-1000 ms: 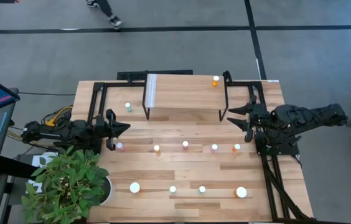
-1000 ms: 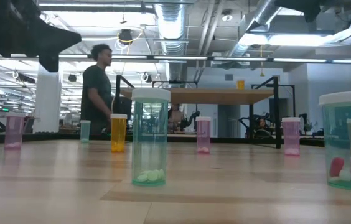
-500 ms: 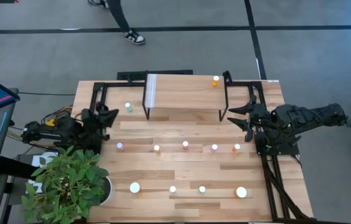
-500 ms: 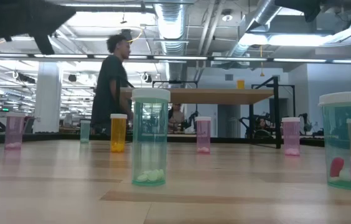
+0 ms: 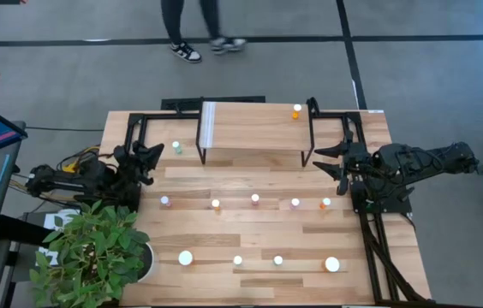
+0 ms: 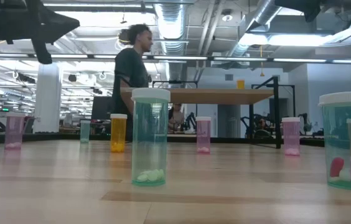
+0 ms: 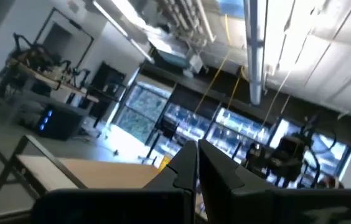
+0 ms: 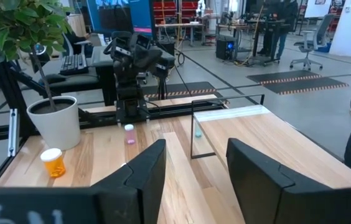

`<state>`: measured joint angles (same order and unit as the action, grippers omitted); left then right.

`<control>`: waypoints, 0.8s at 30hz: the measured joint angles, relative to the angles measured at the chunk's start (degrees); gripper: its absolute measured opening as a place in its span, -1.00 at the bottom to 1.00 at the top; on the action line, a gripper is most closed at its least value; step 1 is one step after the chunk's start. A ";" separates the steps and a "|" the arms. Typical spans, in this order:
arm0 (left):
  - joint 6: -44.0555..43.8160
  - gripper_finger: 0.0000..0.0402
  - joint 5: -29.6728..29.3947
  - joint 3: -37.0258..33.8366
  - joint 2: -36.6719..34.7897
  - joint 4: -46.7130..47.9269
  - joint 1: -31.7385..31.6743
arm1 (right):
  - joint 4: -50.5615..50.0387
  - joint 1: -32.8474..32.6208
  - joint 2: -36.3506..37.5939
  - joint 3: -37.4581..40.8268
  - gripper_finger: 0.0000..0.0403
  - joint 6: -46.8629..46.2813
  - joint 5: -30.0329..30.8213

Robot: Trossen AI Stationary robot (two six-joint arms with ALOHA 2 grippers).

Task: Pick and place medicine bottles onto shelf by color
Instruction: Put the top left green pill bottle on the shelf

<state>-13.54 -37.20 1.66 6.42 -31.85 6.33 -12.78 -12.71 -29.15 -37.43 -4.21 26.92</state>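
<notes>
Light-wood shelf (image 5: 254, 128) on thin black legs — one orange bottle (image 5: 296, 111) on top.

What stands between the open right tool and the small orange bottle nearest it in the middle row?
Nothing visible: only bare wooden tabletop lies between the right tool and the small orange white-capped bottle.

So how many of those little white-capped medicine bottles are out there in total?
11: one orange bottle on the light-wood shelf, one green bottle left of it, five in the middle row, four in the front row. The shelf may hide more.
</notes>
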 joint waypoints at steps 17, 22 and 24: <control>-6.50 -1.00 -16.32 28.31 34.18 35.64 0.02 | -3.55 -0.07 -0.09 0.00 -0.04 -1.15 0.04; -11.65 -0.98 -19.93 31.07 37.26 46.46 0.00 | -4.55 -0.07 -0.09 0.00 -0.05 -1.77 0.04; -13.65 -0.94 -20.35 31.12 37.54 49.91 0.00 | -4.54 -0.07 -0.09 0.00 -0.06 -1.79 0.04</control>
<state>-27.19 -57.55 32.78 43.96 18.06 6.33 -17.32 -12.78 -29.23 -37.43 -6.00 26.96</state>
